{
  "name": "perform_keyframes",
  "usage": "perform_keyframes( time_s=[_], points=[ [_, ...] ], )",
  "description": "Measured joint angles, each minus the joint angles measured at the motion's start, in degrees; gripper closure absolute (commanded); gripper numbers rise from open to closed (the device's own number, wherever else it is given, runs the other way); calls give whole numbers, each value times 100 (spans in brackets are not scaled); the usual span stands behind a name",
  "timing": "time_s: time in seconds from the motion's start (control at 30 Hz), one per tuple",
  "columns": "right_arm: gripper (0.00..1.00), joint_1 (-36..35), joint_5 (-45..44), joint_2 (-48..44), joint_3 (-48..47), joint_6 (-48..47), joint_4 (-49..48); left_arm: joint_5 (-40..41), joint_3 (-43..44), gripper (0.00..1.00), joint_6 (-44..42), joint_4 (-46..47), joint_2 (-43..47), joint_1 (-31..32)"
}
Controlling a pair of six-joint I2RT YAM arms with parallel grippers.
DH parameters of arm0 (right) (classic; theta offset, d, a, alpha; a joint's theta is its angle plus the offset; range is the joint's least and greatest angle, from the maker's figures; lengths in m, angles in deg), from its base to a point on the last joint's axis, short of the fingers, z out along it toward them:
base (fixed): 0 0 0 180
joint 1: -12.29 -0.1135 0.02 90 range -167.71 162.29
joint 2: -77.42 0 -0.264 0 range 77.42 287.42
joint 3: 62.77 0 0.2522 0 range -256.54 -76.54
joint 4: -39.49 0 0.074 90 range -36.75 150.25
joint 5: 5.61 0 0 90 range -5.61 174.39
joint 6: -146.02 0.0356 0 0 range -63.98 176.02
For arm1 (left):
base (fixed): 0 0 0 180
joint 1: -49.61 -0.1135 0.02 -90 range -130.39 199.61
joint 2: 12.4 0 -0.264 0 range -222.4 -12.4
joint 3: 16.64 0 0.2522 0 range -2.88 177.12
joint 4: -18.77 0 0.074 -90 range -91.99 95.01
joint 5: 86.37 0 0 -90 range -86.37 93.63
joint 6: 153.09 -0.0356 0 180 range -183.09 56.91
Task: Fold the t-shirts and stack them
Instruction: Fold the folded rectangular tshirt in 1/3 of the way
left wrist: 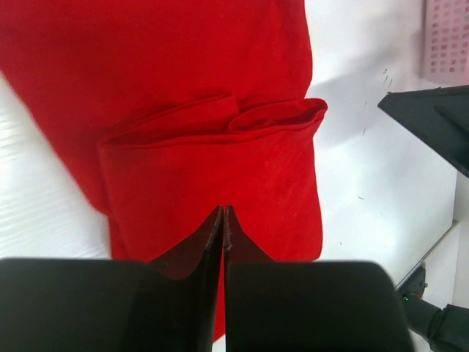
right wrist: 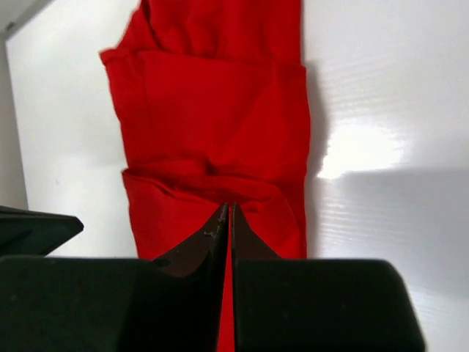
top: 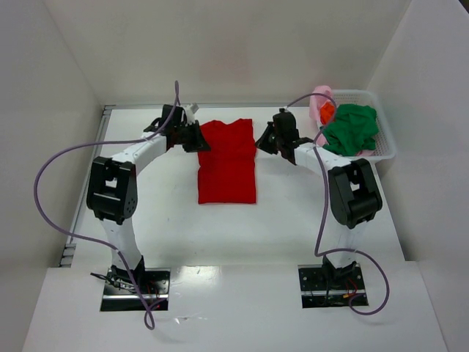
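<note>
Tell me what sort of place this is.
Probably a robot test cell: a white table boxed in by plain white walls, a left arm and right arm bolted at its near edge, and a red t-shirt laid out between them.

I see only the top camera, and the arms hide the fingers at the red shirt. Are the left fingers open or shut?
Observer: Shut. In the left wrist view the left fingers meet tip to tip over the red shirt; whether they pinch cloth, I cannot tell.
Operator: And the right fingers?
Observer: The right fingers are shut too, tips together over the shirt.
Operator: Does the cloth lie flat there?
Observer: No. Ahead of the left fingers a fold is rolled up.
</note>
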Motion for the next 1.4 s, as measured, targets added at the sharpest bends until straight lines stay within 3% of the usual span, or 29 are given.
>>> perform_keyframes(
  time_s=[0.17,0.4,0.67,0.97,1.1,1.17,1.27,1.4],
  points=[
    [92,4,94,111,103,-114,28,107,0,89,2,149,-341,153],
    [92,4,238,468,101,-205,11,535,33,88,138,83,-990,146],
    [91,4,330,946,17,-280,24,1073,63,91,291,-76,-1095,76],
    [88,4,391,1043,-87,-313,28,1117,70,79,291,-94,-1091,24],
    [78,4,372,1001,-94,-352,79,1222,33,60,254,-225,-964,-22],
    [71,4,361,892,-74,-369,142,1325,-107,39,214,-313,-750,-70],
    [63,4,361,485,114,-413,160,1440,-435,22,195,-466,-205,-133],
    [51,4,382,-398,645,-446,166,1488,-951,15,184,-551,763,-179]
  ],
)
